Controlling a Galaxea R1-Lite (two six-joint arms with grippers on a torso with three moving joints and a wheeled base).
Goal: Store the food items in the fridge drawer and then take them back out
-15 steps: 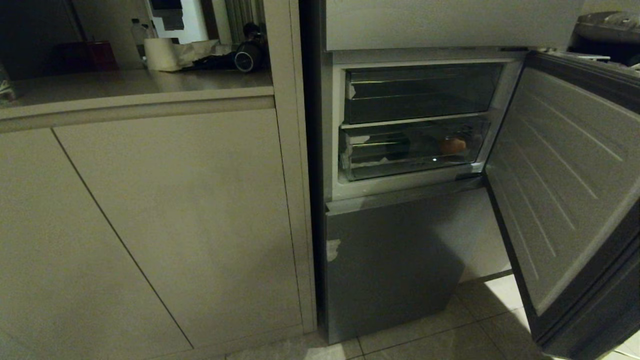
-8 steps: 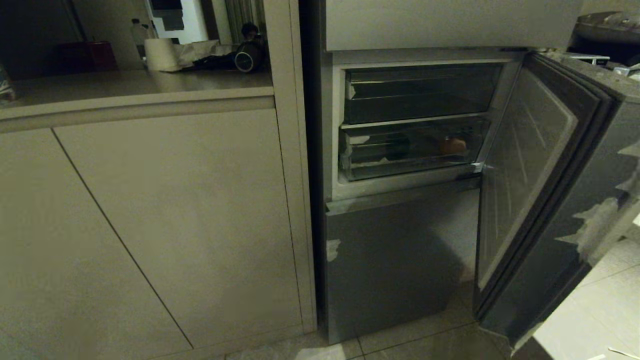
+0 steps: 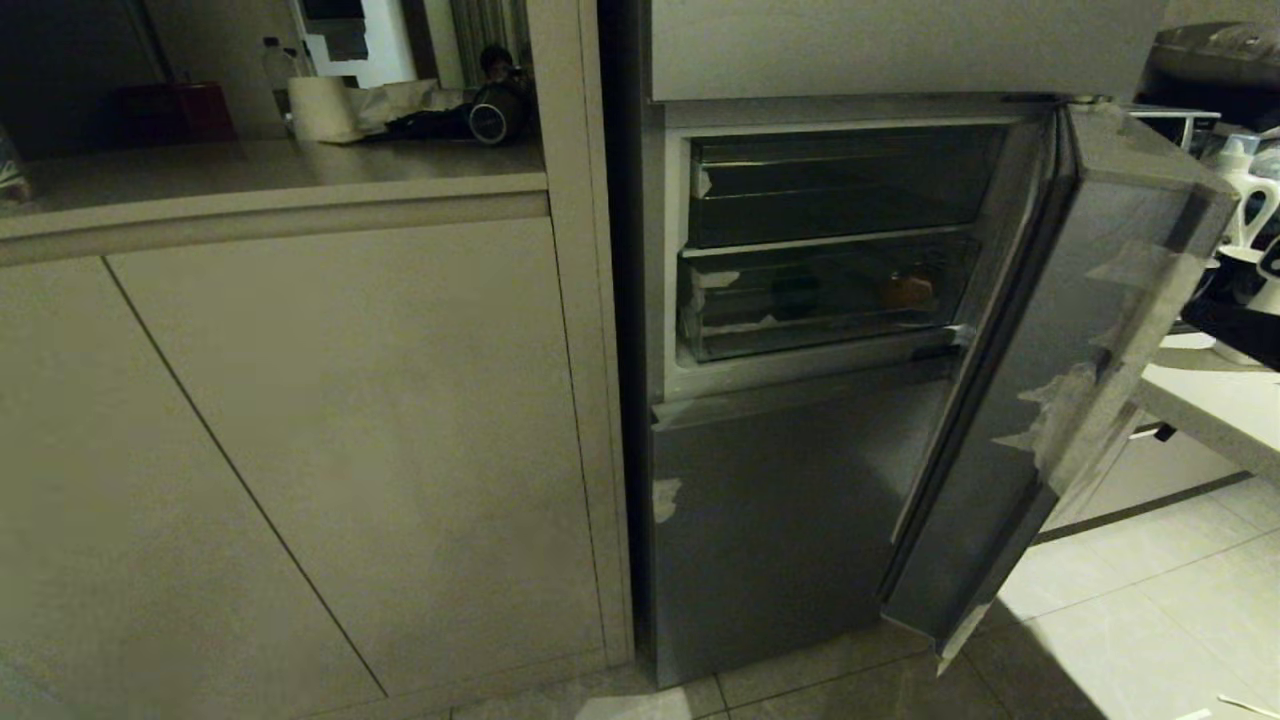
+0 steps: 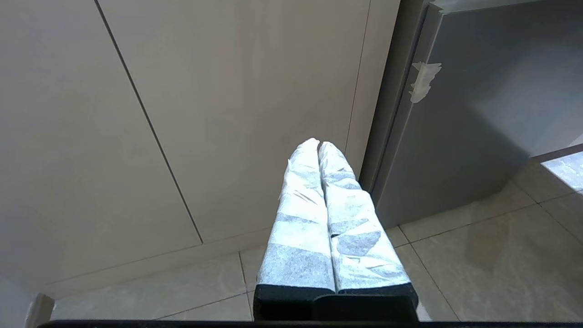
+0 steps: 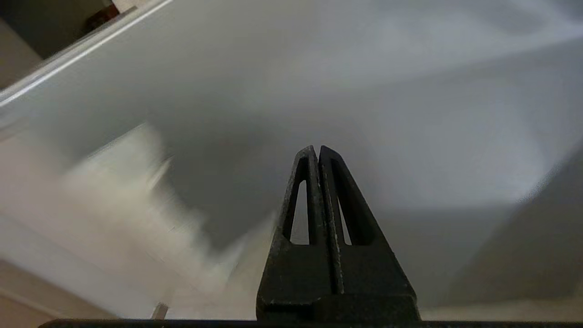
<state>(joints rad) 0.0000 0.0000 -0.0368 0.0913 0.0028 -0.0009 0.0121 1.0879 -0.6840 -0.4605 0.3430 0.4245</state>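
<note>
Inside the grey steel fridge (image 3: 790, 520), you see the food item (image 3: 906, 290), a small orange-brown lump, lying toward the right end of the clear fridge drawer (image 3: 820, 300), which sits pushed in beneath a second, darker clear bin (image 3: 840, 185). The middle fridge door (image 3: 1040, 380), hinged on the right, stands partly open, its grey outer face patched with pale tape scraps and turned toward you; the lower door panel below the compartment is closed. Only your right arm shows in your head view, at the far right edge. Your right gripper (image 5: 317, 149) has its black slotted fingers pressed together, holding nothing, their tips pointing at a broad grey panel close ahead; whether they touch it cannot be told. Your left gripper (image 4: 318, 142) hangs low in front of the beige cabinet fronts (image 4: 218, 114), its pale-wrapped fingers closed against each other and empty, with the tiled floor (image 4: 478, 255) below and the fridge's lower door just beside. On the counter (image 3: 270, 165) to the left, a roll of paper (image 3: 322, 108) and dark clutter sit well apart from the fridge.
</note>
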